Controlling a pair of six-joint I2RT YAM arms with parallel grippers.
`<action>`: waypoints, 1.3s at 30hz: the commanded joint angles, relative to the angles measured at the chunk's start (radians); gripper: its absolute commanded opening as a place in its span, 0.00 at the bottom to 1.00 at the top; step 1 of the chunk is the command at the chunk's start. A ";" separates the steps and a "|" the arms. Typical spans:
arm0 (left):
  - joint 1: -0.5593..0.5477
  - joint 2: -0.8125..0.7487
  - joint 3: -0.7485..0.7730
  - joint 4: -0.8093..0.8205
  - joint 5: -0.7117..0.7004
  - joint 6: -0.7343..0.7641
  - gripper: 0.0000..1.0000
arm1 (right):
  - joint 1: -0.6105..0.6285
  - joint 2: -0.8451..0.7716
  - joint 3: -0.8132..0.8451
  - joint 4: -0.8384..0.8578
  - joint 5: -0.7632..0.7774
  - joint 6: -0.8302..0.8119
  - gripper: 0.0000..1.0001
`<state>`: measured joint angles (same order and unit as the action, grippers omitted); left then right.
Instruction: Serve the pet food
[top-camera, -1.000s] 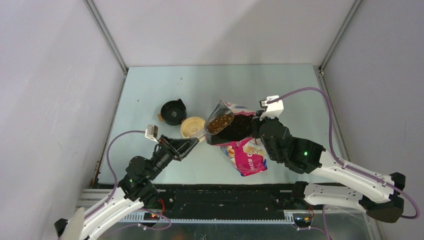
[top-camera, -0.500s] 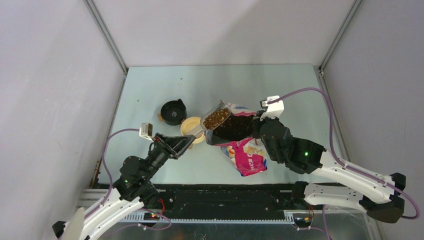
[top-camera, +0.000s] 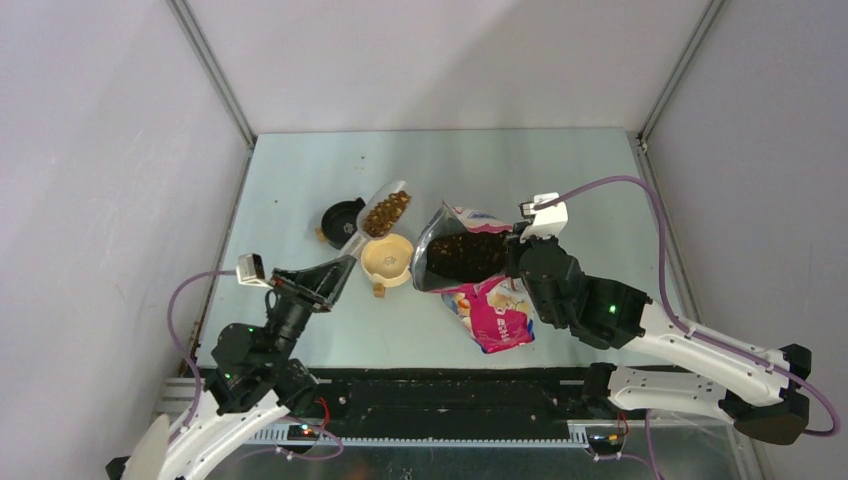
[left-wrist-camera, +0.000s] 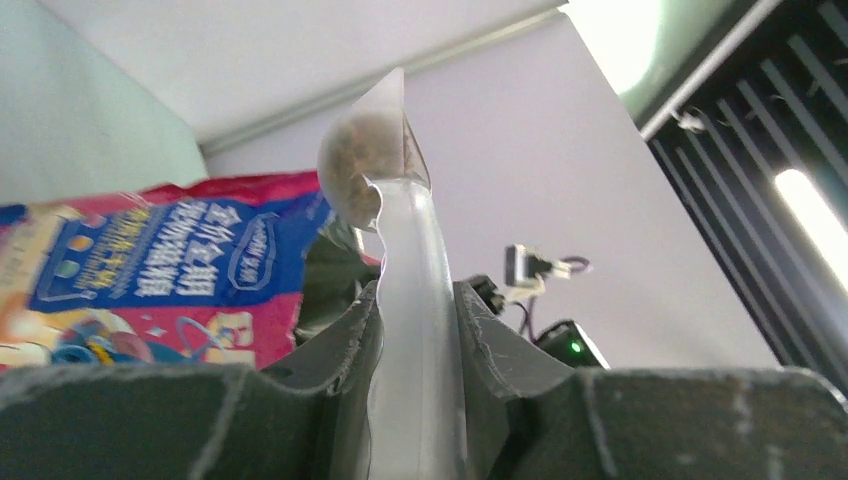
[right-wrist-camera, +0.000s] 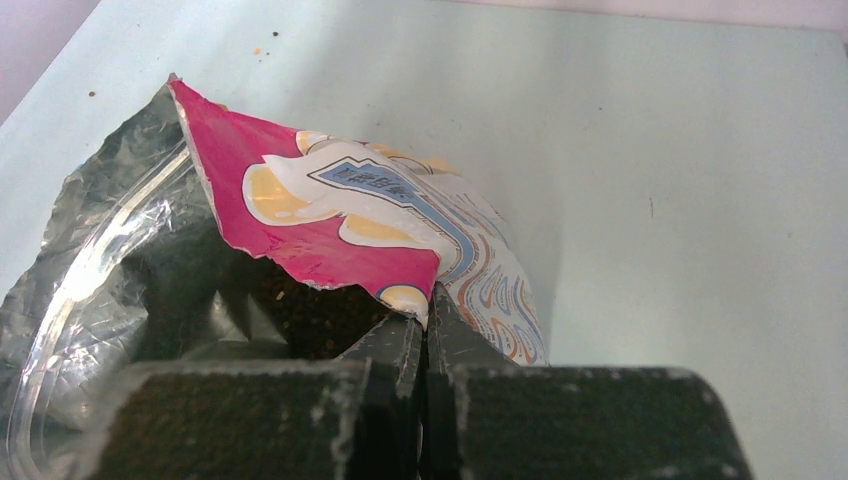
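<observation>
Pale green worktop (top-camera: 520, 170). Black bowl (top-camera: 335, 226) left of centre. Cream bowl (top-camera: 390, 258) just beside it, nearer front. Pink bag (top-camera: 495, 312) right of cream bowl, mouth open. Few crumbs (right-wrist-camera: 262, 48) on bare surface.

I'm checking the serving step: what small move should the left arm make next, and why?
Probably shift the scoop over the black bowl and tip it. The scoop is full of pet food, it sits off the bowl's right side in the top view, and the bowl looks empty.
</observation>
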<state>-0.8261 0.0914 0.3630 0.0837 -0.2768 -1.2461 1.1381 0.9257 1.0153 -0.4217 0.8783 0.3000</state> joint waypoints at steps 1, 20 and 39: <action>0.008 -0.039 0.052 -0.135 -0.199 0.069 0.00 | 0.027 -0.066 0.043 0.148 0.075 -0.005 0.00; 0.008 -0.088 0.049 -0.384 -0.613 0.096 0.00 | 0.031 -0.053 0.042 0.142 0.092 -0.007 0.00; 0.012 0.060 -0.037 -0.231 -0.743 0.133 0.00 | 0.035 -0.053 0.043 0.150 0.106 -0.010 0.00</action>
<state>-0.8238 0.1310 0.3359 -0.2485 -0.9447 -1.1240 1.1511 0.9257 1.0145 -0.4294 0.9199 0.2943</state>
